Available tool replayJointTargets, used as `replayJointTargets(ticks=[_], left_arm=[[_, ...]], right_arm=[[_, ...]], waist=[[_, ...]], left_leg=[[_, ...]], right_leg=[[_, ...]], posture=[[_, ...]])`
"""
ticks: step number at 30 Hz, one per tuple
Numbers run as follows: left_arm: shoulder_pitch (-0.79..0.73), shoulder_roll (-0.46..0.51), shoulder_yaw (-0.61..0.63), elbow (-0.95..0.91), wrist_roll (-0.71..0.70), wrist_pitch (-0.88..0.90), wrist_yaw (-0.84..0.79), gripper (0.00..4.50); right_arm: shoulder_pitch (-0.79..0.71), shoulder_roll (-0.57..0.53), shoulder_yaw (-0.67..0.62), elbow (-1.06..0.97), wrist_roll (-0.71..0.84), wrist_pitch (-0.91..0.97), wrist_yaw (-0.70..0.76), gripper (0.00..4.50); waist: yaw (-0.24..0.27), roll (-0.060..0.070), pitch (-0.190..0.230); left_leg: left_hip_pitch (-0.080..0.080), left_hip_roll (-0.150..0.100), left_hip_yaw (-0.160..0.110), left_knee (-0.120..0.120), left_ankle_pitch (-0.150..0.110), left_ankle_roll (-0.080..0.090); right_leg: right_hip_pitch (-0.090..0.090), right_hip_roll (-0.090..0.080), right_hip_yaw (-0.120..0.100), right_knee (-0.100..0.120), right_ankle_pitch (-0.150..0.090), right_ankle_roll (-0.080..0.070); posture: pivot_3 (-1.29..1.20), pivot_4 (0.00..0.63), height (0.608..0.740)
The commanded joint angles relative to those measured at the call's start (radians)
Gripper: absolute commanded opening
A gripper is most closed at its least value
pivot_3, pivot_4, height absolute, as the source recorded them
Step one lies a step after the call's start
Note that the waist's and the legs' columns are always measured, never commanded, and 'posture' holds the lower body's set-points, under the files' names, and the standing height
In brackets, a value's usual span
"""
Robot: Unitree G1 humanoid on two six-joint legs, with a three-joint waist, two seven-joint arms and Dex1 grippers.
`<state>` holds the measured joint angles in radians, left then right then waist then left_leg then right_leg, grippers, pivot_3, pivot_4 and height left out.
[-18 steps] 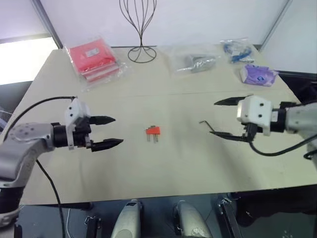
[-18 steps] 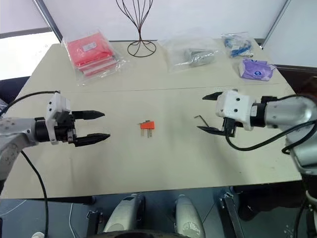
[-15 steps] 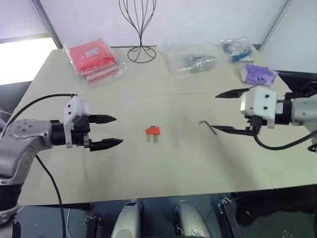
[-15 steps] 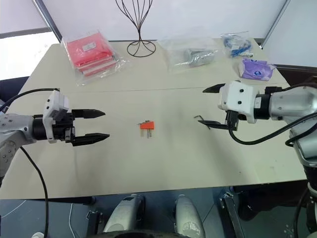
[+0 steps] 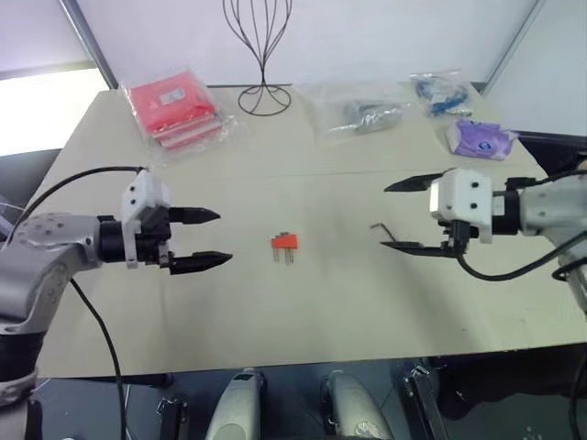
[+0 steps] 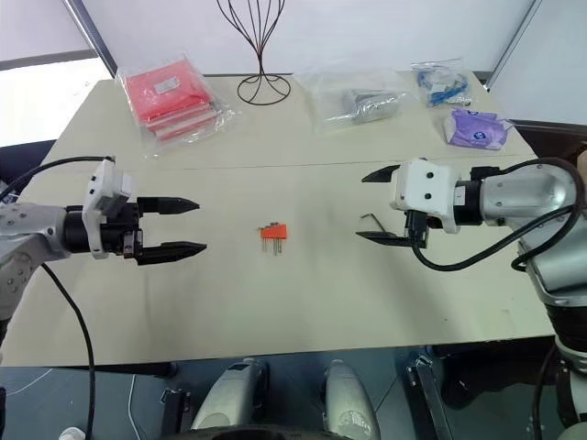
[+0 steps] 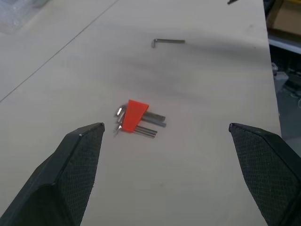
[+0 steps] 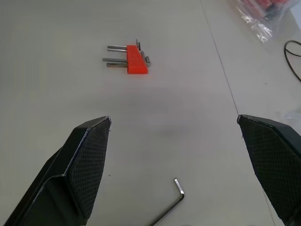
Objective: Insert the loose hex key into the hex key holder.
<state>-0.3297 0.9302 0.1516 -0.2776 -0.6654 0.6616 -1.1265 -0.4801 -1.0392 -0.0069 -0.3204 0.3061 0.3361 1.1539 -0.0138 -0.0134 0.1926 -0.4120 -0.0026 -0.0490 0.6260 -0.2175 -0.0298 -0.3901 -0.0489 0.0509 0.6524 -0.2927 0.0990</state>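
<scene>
Two hands, both wide and empty | Head views: left hand (image 5: 209, 240), right hand (image 5: 400, 214) above tabletop (image 5: 321, 302); hex key holder (image 5: 283, 243) lies between them; loose hex key (image 6: 368, 220) just beside right hand | Left wrist: holder between fingers (image 7: 75, 165), key beyond | Right wrist: key near, holder farther.

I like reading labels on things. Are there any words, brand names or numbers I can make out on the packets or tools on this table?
No text can be read.
Red packet: a pale label, too small and blurred to read.
Purple packet: a pale patch of print, unreadable.
Hex key holder: no marking visible.
</scene>
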Motion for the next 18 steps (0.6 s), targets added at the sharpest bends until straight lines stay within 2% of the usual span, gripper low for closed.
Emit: replayJointTargets(ticks=[1,13,18], left_arm=[[-0.015,0.006,0.019,-0.019,-0.006,-0.005,0.006,4.44],[-0.012,0.005,0.018,-0.027,0.006,-0.028,0.012,4.44],[-0.008,-0.012,0.013,-0.031,-0.002,-0.025,0.028,4.44]], right_arm=[[-0.023,0.010,-0.013,-0.021,0.006,0.001,-0.009,4.50],[-0.045,0.052,0.004,0.012,0.004,-0.005,-0.011,4.50],[-0.107,0.199,0.054,0.131,0.009,-0.027,-0.047,4.50]], waist=[[0.000,0.000,0.000],[0.000,0.000,0.000],[-0.006,0.000,0.000]], left_leg=[[0.000,0.000,0.000,0.000,0.000,0.000],[0.000,0.000,0.000,0.000,0.000,0.000],[0.000,0.000,0.000,0.001,0.000,0.000]], right_leg=[[0.000,0.000,0.000,0.000,0.000,0.000],[0.000,0.000,0.000,0.000,0.000,0.000],[0.000,0.001,0.000,0.001,0.000,0.000]], posture=[[0.00,0.150,0.740],[0.00,0.150,0.740],[0.00,0.150,0.740]])
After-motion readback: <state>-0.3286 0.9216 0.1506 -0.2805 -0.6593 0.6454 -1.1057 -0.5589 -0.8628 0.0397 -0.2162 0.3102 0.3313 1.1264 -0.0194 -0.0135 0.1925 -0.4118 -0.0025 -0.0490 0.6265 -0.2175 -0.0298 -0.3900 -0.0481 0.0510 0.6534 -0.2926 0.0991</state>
